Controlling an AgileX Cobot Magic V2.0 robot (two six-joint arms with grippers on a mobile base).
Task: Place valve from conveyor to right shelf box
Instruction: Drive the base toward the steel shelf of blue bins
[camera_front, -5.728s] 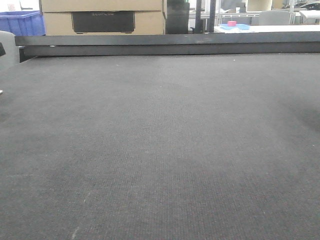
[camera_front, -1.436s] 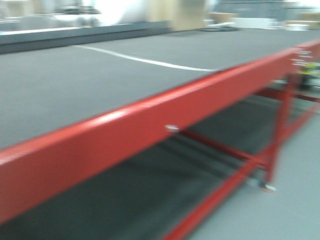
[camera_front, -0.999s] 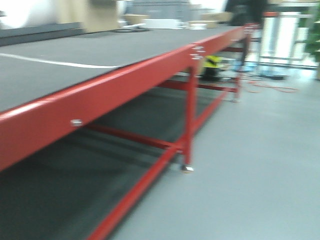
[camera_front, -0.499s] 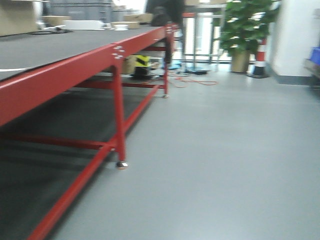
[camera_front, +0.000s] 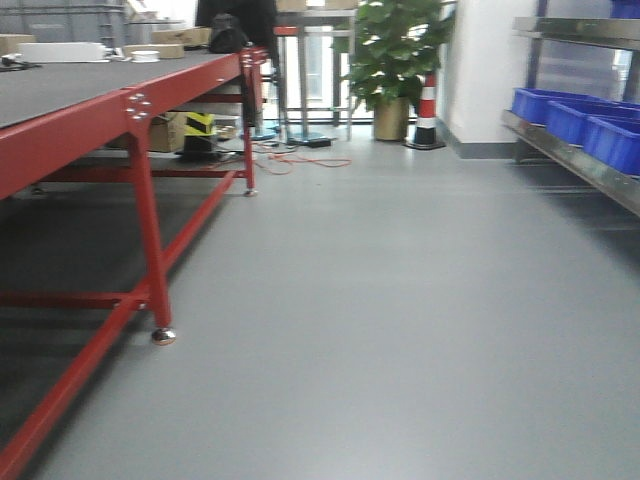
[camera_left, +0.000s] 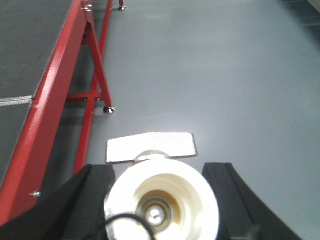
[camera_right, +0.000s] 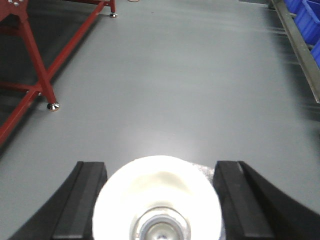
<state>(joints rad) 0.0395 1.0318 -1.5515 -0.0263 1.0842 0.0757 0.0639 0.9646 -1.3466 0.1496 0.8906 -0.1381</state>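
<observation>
Valves (camera_left: 161, 200) (camera_right: 157, 200) fill both grippers, jaws half cut off.

A red-framed table (camera_front: 140, 110) runs along the left, dark grey top, bolts showing on its corner bracket. One leg ends in a shiny round foot (camera_front: 162, 336) on the smooth grey floor (camera_front: 400, 300). Under the far end sits a cardboard box (camera_front: 165, 130) next to a yellow-and-black striped object (camera_front: 199, 125), with an orange cable (camera_front: 300, 160) looping across the floor beyond. Farther back stands a potted plant (camera_front: 392, 60) in a tan pot, and just right of it a red-and-white striped cone (camera_front: 428, 105) against the white wall. On the right, blue bins (camera_front: 575, 118) sit in a row.
</observation>
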